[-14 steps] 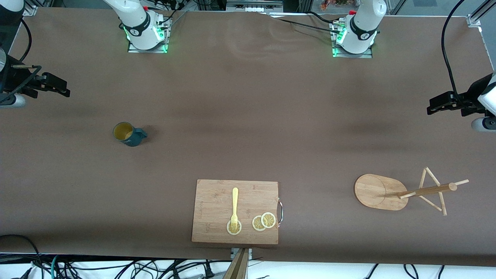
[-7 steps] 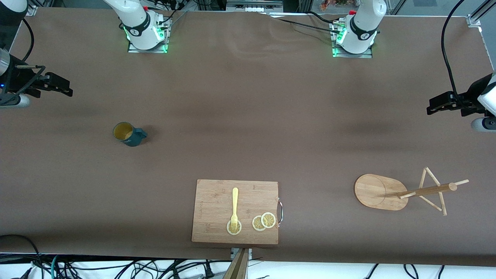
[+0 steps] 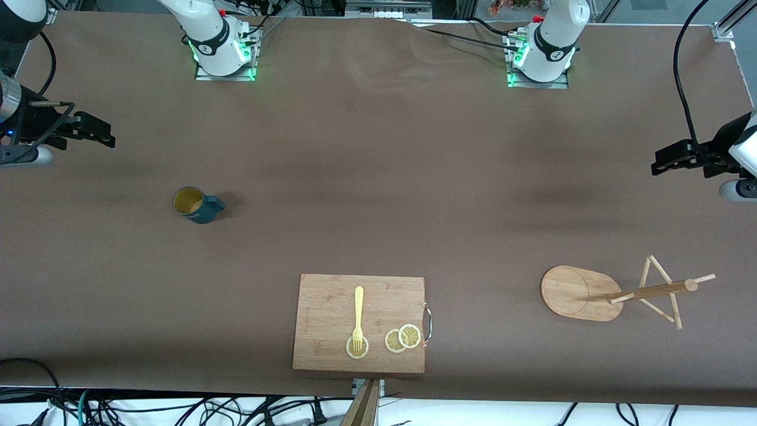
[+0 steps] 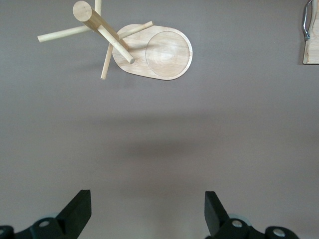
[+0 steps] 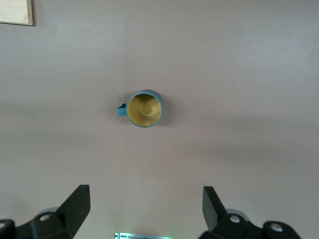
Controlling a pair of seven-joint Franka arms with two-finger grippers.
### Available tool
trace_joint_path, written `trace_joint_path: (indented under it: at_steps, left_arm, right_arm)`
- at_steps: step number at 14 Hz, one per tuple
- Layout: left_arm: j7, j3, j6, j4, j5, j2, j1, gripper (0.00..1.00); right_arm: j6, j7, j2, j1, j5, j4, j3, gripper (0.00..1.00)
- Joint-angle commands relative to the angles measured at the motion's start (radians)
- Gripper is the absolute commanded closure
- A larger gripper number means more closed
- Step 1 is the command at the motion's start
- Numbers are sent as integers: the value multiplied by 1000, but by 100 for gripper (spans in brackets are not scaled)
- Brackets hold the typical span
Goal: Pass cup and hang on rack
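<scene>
The dark teal cup (image 3: 196, 205) with its mustard-yellow inside stands upright on the brown table toward the right arm's end; it also shows in the right wrist view (image 5: 144, 109). The wooden rack (image 3: 615, 293) stands toward the left arm's end, near the front camera, with oval base, pole and pegs; it also shows in the left wrist view (image 4: 130, 47). My right gripper (image 3: 94, 132) is open and empty, high over the table's end, apart from the cup. My left gripper (image 3: 665, 161) is open and empty, high over the opposite end, and waits.
A wooden cutting board (image 3: 331, 307) with a metal handle lies near the front edge, bearing a yellow fork (image 3: 358, 316) and lemon slices (image 3: 402, 338). The two arm bases stand along the table's edge farthest from the front camera.
My right gripper has shifted slightly toward the table's middle. The cup, the rack and the left arm have not moved.
</scene>
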Motion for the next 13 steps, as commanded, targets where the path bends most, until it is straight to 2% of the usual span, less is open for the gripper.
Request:
trace_joint_path:
  at_steps: [1, 8, 13]
  left_arm:
    - [-3, -6, -11, 30, 5, 12, 0, 0]
    - [-4, -6, -11, 30, 5, 13, -3, 0]
    - [-4, -6, -11, 31, 5, 13, -1, 0]
  right_arm:
    - [10, 10, 10, 3, 13, -3, 0, 0]
    - [7, 10, 20, 1, 13, -3, -1, 0]
    - [19, 8, 71, -2, 22, -6, -3, 0]
